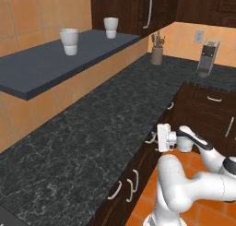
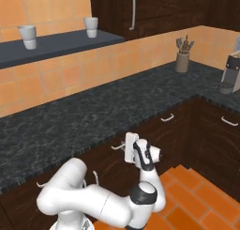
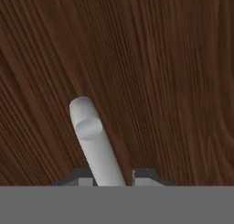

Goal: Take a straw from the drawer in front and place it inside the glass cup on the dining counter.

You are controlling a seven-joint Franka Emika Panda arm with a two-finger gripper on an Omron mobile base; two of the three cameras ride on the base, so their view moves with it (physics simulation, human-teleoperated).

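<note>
Left base view has the black speckled granite counter [image 1: 92,128] running from the lower left to the upper right of the frame, with a dark shelf [image 1: 50,66] above it carrying two white ribbed cups [image 1: 69,40]. Below the counter's front edge sits the run of dark-brown fronts, and the drawer [image 1: 150,149] is closed, so the straw inside it cannot be seen. The gripper [image 1: 154,138] is pressed up to that front at centre right of the frame, at the slim pale handle [image 1: 151,138].

Hand view gives the deciding relation: the handle [image 3: 93,143] rises from the bottom centre between the two dark fingertips [image 3: 145,175], its long axis leaning slightly to the upper left across the wood grain. The fingers sit close on either side of the bar, seemingly clamped on it or nearly so.

Right base view shows open orange tiled floor [image 2: 197,196] behind the arm, likely enough room to pull the drawer out.
</note>
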